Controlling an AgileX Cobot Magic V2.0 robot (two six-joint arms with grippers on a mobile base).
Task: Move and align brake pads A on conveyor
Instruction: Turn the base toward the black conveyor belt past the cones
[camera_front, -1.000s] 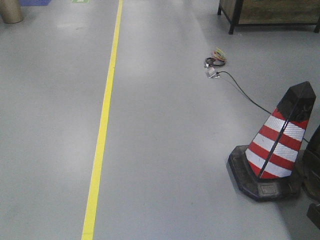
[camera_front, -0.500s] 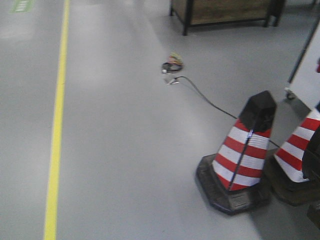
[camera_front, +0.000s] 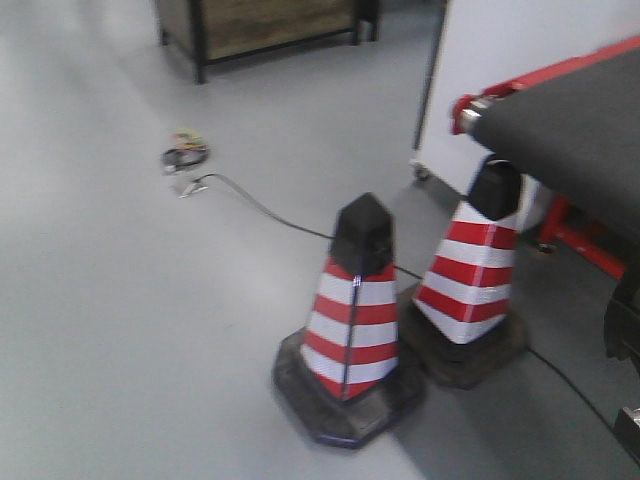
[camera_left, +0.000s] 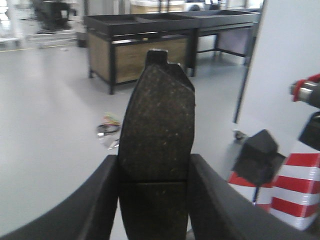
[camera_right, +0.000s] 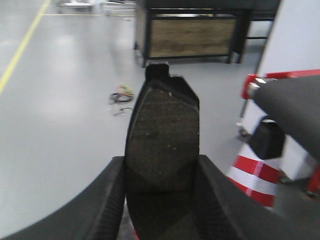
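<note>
Since the front view has swung right within the last second, the yellow floor line (camera_right: 22, 47) has been lost from it and a corner of the conveyor (camera_front: 585, 125) has been brought into sight behind two traffic cones (camera_front: 352, 300), so the base is judged to be nearing the belt. One brake pad (camera_left: 156, 135) is held upright, clamped between the fingers of the left gripper (camera_left: 155, 200), and a second brake pad (camera_right: 162, 135) is clenched likewise in the right gripper (camera_right: 161, 200). Both are carried above the floor, well apart from the conveyor, so placing and aligning are judged not yet begun.
</note>
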